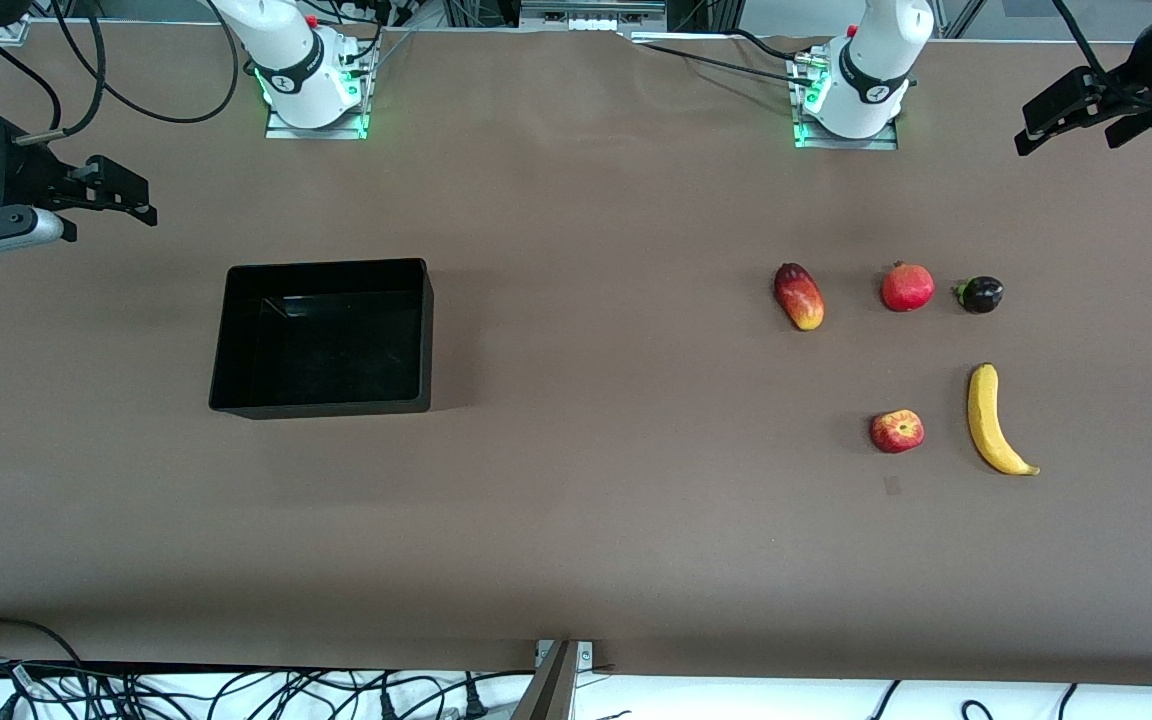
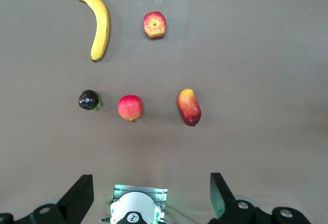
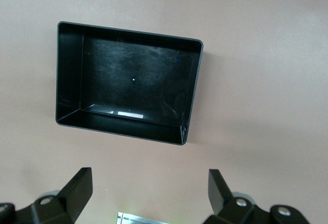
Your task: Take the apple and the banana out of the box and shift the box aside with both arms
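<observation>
The black open-top box [image 1: 322,404] stands empty toward the right arm's end of the table, and the right wrist view shows it from above [image 3: 69,73]. The streaked red apple [image 1: 897,431] [image 2: 155,25] and the yellow banana [image 1: 992,420] [image 2: 100,26] lie side by side toward the left arm's end, apart from each other. High over that end my left gripper [image 1: 1033,126] [image 2: 152,184] hangs open and holds nothing. My right gripper [image 1: 142,199] [image 3: 150,179] is also open and holds nothing, high above the table's edge beside the box.
Three other fruits lie in a row farther from the front camera than the apple: an oblong red-yellow fruit [image 1: 798,296], a round red fruit with a crown tip [image 1: 907,287] and a small dark fruit [image 1: 980,294]. Both arm bases [image 1: 311,90] [image 1: 861,95] stand at the table's back edge.
</observation>
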Robot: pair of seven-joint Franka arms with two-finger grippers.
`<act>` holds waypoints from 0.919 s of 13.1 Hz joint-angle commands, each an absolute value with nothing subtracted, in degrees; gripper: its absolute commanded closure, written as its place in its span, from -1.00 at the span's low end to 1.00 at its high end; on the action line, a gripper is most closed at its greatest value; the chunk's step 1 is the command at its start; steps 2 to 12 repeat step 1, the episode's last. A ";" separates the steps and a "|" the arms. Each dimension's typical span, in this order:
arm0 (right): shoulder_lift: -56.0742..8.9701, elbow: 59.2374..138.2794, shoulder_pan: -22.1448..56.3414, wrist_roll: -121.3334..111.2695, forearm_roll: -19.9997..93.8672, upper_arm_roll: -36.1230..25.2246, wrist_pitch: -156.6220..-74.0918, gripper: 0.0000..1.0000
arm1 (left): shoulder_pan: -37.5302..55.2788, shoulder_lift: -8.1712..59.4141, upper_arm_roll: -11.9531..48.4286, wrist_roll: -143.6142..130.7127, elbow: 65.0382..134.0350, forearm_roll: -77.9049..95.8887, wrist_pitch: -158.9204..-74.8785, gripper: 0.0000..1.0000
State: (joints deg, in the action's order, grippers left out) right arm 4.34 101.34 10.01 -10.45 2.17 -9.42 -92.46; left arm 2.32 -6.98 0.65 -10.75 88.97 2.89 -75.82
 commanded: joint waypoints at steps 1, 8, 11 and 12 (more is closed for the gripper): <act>4.05 99.94 8.96 -9.75 1.49 -8.44 -92.81 -1.00 | 2.29 -7.29 0.62 -10.72 89.12 1.76 -75.41 -1.00; 4.05 99.94 8.96 -9.75 1.49 -8.44 -92.81 -1.00 | 2.29 -7.29 0.62 -10.72 89.12 1.76 -75.41 -1.00; 4.05 99.94 8.96 -9.75 1.49 -8.44 -92.81 -1.00 | 2.29 -7.29 0.62 -10.72 89.12 1.76 -75.41 -1.00; 4.05 99.94 8.96 -9.75 1.49 -8.44 -92.81 -1.00 | 2.29 -7.29 0.62 -10.72 89.12 1.76 -75.41 -1.00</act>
